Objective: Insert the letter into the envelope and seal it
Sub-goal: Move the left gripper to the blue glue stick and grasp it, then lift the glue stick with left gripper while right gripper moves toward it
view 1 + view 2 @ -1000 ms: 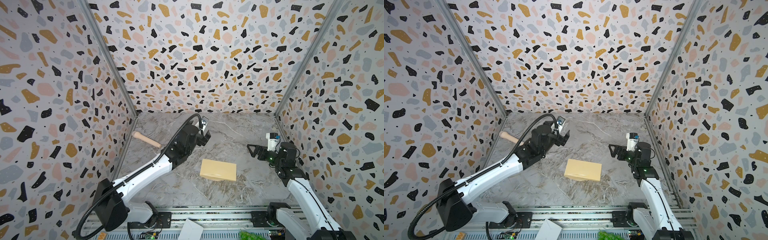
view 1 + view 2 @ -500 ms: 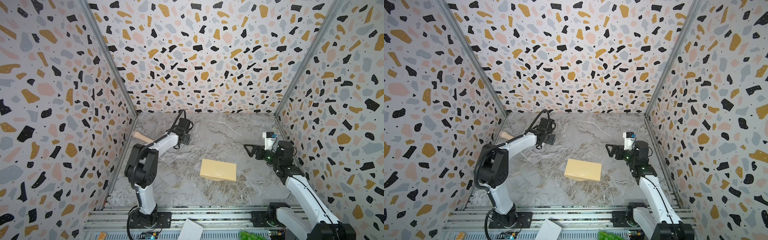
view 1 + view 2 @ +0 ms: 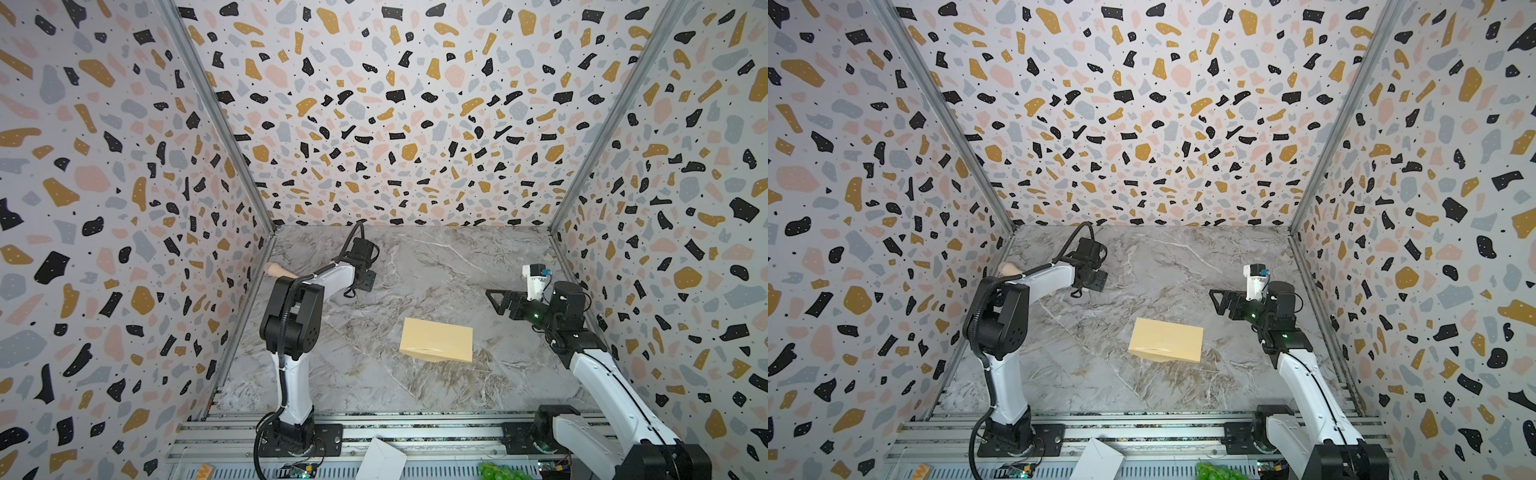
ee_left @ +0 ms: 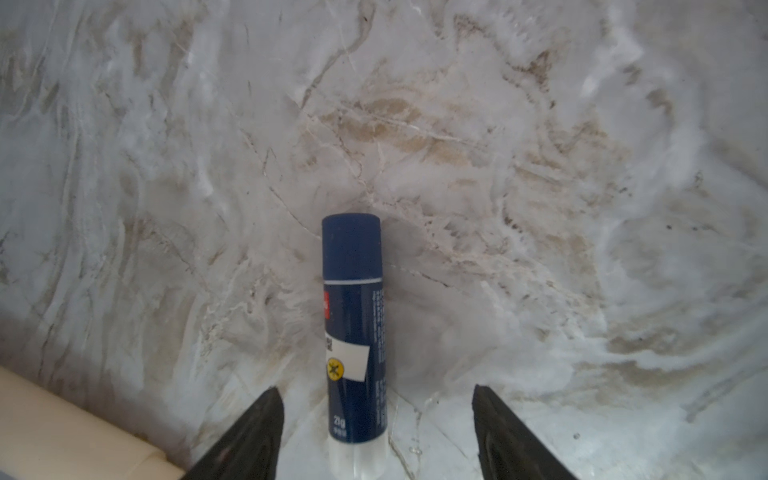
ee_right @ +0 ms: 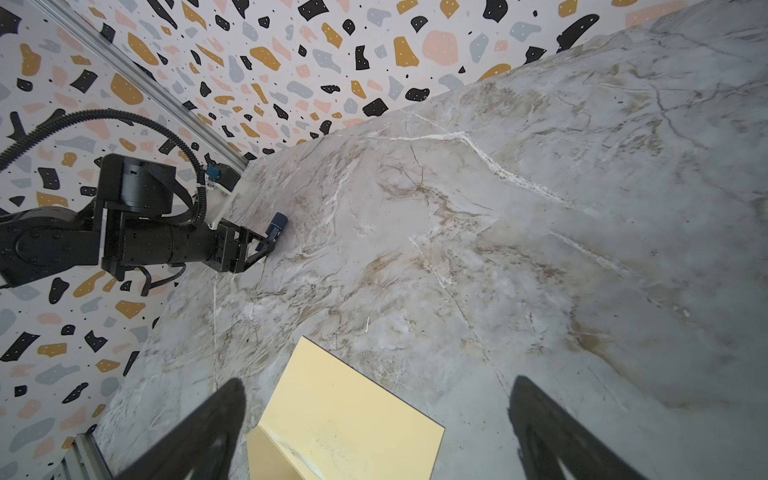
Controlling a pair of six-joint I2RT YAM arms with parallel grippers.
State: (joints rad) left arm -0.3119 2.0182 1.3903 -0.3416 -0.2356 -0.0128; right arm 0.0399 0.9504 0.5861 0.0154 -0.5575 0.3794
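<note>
1. Two arms are working over a marble table (image 3: 415, 395). The left one is reaching to the far left and the right one is hanging at the right side.
2. The envelope (image 3: 436, 345) (image 3: 1165, 345) is lying flat near the middle of the table, on the near side, well apart from both claws. A fold is showing along its near-left edge (image 5: 345, 419); I cannot tell whether the flap is shut.
3. The left gripper (image 4: 374, 390) is pointing down at a blue glue stick (image 4: 353, 324) that is lying on the marble. Its jaws are standing apart, one on either side of the stick, with bare table showing between each finger and the tube, so it is gripping nothing.
4. In both top views the left gripper (image 3: 365, 280) (image 3: 1096, 280) is covering the glue stick. The right wrist view is showing the stick's cap end (image 5: 276, 227) poking out past the fingers.
5. A pale wooden handle (image 3: 278, 270) (image 4: 62, 428) is lying just beside the left gripper, by the left wall, and the arm's elbow is hiding part of it.
6. The right gripper (image 3: 496, 299) (image 5: 378, 382) is hovering to the far right of the envelope with its jaws spread wide and nothing between them.
7. A white paper piece (image 3: 380, 459) and a green thing (image 3: 498, 471) are sitting on the near rail, off the marble.
</note>
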